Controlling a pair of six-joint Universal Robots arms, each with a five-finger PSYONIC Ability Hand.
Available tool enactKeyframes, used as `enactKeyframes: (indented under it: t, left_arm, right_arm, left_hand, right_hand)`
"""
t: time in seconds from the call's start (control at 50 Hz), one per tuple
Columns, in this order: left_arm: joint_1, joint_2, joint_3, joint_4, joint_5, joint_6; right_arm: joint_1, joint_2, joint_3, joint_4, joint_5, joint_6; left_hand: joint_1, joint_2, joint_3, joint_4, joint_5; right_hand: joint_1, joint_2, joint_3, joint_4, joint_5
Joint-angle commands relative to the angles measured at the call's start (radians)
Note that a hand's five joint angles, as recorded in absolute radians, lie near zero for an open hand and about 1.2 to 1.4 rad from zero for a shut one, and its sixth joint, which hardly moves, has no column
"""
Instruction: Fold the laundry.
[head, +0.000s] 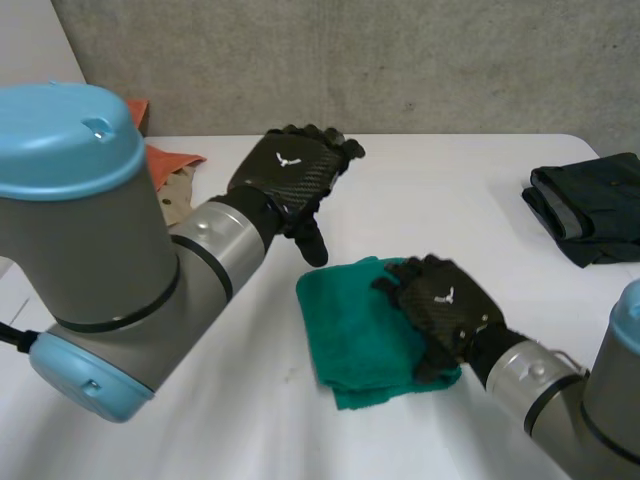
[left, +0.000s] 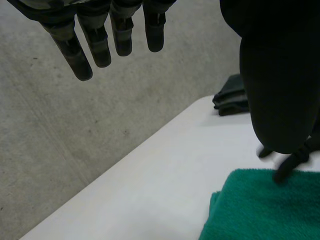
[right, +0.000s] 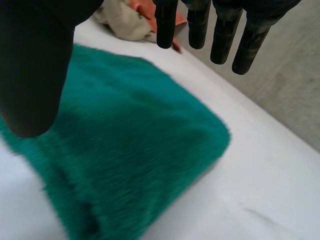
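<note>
The right hand's (head: 447, 305) fingers (right: 222, 35) are straight and spread, holding nothing. They reach out above the green towel (right: 140, 150), whose folded bulk lies under the palm and thumb. From the head view the hand sits over the towel's right side; whether it presses the cloth I cannot tell.

The left hand's (head: 290, 172) fingers (left: 99, 47) are also straight and relaxed, empty, held in the air above the tabletop (head: 430, 200). The towel lies near its thumb, apart from it.

The towel lies folded near the middle of the tabletop. A dark folded garment (head: 590, 205) rests at the far right edge. Orange and beige cloths (head: 170, 175) lie at the far left, behind the left arm.
</note>
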Motion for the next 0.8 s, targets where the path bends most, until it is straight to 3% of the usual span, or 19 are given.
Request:
enactKeyframes:
  t: [0.02,0.48,0.8]
  left_arm:
    - [0.01,0.003,-0.005,-0.002,0.005,-0.037]
    - [0.001,-0.005,-0.026,-0.008,0.04,-0.037]
    - [0.002,0.01,-0.028,-0.04,0.217,-0.037]
  right_arm:
    - [0.018,0.097,0.012,-0.044,-0.031,-0.004]
    - [0.069,0.275,-0.073,-0.145,-0.01,-0.1]
    - [0.072,0.321,-0.151,-0.153,-0.008,-0.102]
  left_hand:
    - [-0.003,-0.002,-0.007,0.001,-0.016]
    - [-0.006,-0.005,-0.01,-0.002,-0.019]
    - [0.0,0.001,-0.004,0.004,-0.013]
  right_hand:
    - [-0.02,-0.048,-0.04,-0.061,-0.069]
    - [-0.02,-0.048,-0.04,-0.061,-0.069]
    - [-0.02,-0.048,-0.04,-0.061,-0.069]
